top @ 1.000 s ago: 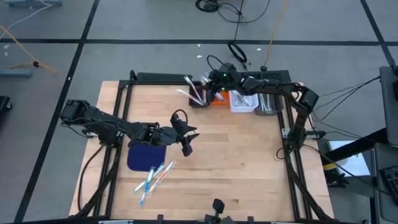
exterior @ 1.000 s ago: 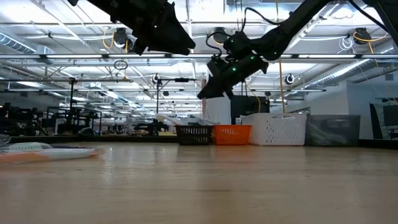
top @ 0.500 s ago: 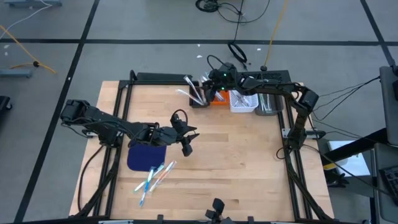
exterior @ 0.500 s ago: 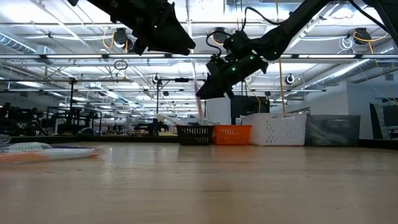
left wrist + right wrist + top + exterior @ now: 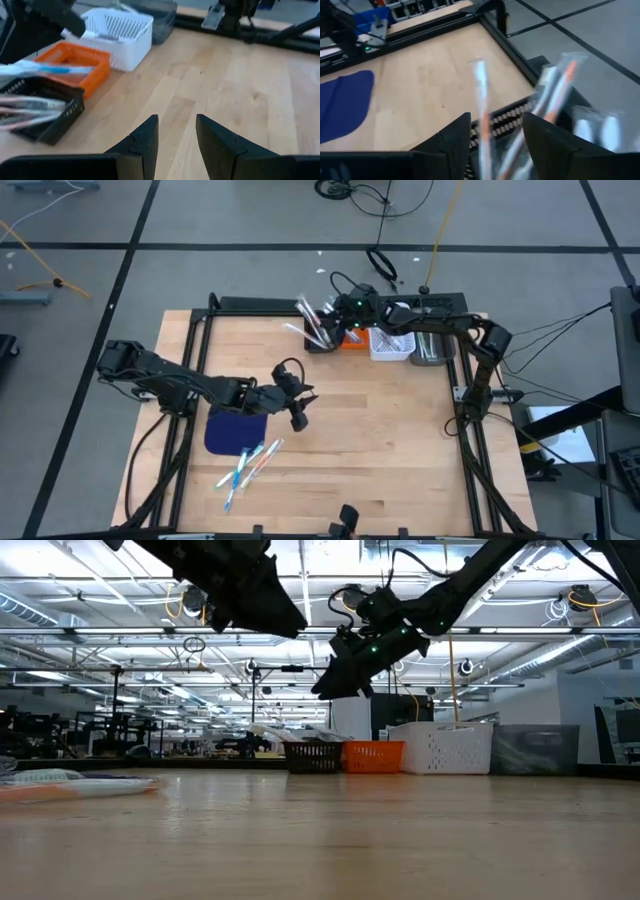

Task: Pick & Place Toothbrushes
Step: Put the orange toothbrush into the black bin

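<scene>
High view: right gripper (image 5: pixel 338 318) above the black bin (image 5: pixel 321 338) at the table's (image 5: pixel 400 420) far edge, a toothbrush (image 5: pixel 308 319) at its tip leaning over that bin. Orange bin (image 5: pixel 350 340), white bin (image 5: pixel 390 343) and a grey bin (image 5: pixel 432 347) in a row just beside it toward the far right corner. Left gripper (image 5: pixel 300 406) near the table's middle, just beside the dark blue mat (image 5: pixel 235 432). Loose toothbrushes (image 5: pixel 246 464) on the wood between the mat and the near edge.

Low view: both arms hanging above the table; right gripper (image 5: pixel 335 680) over the black bin (image 5: pixel 313 756). Blurred brushes (image 5: pixel 60 780) at the left edge of the table.

Left wrist view: left gripper (image 5: pixel 175 137) with fingers (image 5: pixel 146 137) apart, nothing between them. Ahead, toothbrushes (image 5: pixel 30 107) sticking out of the black bin (image 5: pixel 55 117); one more (image 5: pixel 50 69) lying across the orange bin (image 5: pixel 80 57).

Right wrist view: right gripper (image 5: pixel 492 135) with fingers (image 5: pixel 452 137) spread, a toothbrush (image 5: pixel 481 100) upright in the gap; contact with either finger impossible to tell. More brushes (image 5: pixel 555 85) leaning in the black bin (image 5: pixel 510 122).
</scene>
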